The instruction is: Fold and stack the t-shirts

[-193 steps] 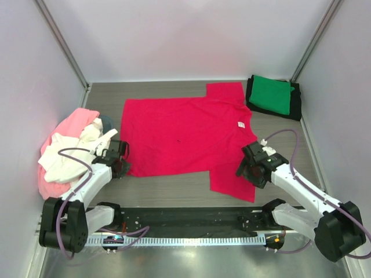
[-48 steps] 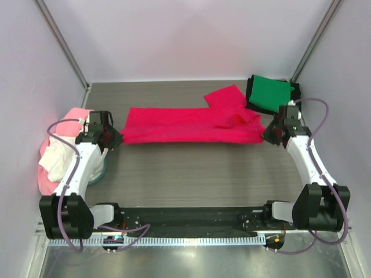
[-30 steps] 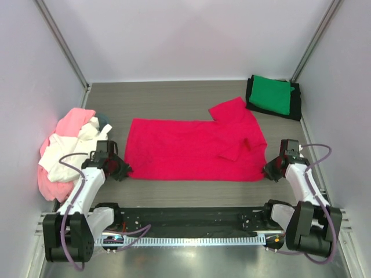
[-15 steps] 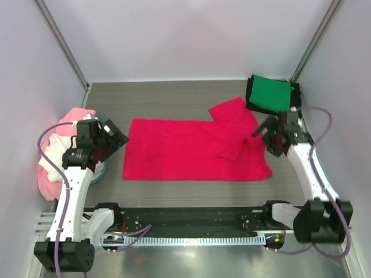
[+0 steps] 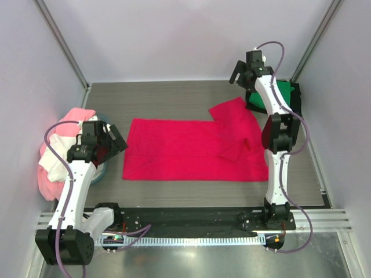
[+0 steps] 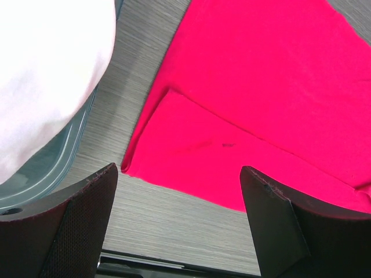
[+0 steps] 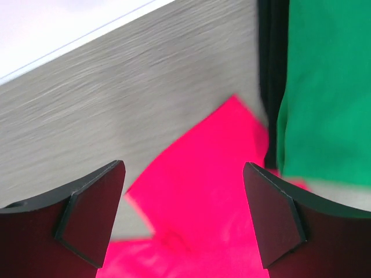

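Cloth of the crimson t-shirt [image 5: 185, 153] looks soft and limp; left tool [image 6: 178, 171] and right tool [image 7: 182, 168] gape wide, empty; best pinched at the corner beneath the left tool.

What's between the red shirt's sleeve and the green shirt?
A strip of the black t-shirt, showing between the green t-shirt and the red t-shirt. Right wrist view.

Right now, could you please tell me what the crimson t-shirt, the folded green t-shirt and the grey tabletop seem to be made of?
Crimson t-shirt: soft matte cloth, probably cotton knit; it lies limp, with creases and a doubled edge.
Folded green t-shirt: similar matte cloth, as far as shows.
Grey tabletop: hard and smooth, likely wood-grain laminate; fine streaky lines run across it.
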Action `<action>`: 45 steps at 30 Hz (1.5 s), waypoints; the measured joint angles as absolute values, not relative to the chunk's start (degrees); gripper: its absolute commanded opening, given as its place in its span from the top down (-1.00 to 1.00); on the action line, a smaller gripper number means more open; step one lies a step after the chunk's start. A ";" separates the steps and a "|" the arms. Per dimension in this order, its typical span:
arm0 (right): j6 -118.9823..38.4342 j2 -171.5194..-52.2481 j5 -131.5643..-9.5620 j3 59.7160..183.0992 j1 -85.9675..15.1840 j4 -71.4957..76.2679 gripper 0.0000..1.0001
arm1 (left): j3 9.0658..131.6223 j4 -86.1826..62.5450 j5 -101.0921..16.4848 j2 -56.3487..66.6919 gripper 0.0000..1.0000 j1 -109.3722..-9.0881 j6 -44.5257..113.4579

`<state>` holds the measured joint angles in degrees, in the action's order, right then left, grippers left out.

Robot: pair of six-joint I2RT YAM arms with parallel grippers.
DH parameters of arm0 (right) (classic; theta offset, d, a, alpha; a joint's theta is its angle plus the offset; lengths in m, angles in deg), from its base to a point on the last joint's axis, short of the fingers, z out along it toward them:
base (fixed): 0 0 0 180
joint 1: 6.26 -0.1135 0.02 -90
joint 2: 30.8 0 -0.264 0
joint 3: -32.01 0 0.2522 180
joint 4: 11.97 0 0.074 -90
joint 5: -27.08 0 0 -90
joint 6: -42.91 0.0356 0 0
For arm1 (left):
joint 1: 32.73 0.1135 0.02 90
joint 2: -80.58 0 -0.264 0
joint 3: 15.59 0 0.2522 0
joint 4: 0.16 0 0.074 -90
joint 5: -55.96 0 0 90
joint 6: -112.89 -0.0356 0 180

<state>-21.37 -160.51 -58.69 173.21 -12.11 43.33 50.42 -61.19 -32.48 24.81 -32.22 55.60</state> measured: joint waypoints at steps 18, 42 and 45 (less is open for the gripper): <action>-30.49 -182.41 -48.22 187.00 -12.96 40.53 -0.15 | 49.94 -60.90 -32.30 23.10 -0.69 -32.06 55.40; -30.27 -179.31 -51.17 181.25 -15.67 38.41 0.98 | 49.90 -60.55 -31.23 21.57 -0.53 -31.85 55.99; -30.18 -174.46 -51.79 176.55 -17.97 39.53 0.98 | 51.10 -59.55 -31.26 17.20 -0.44 -31.85 57.48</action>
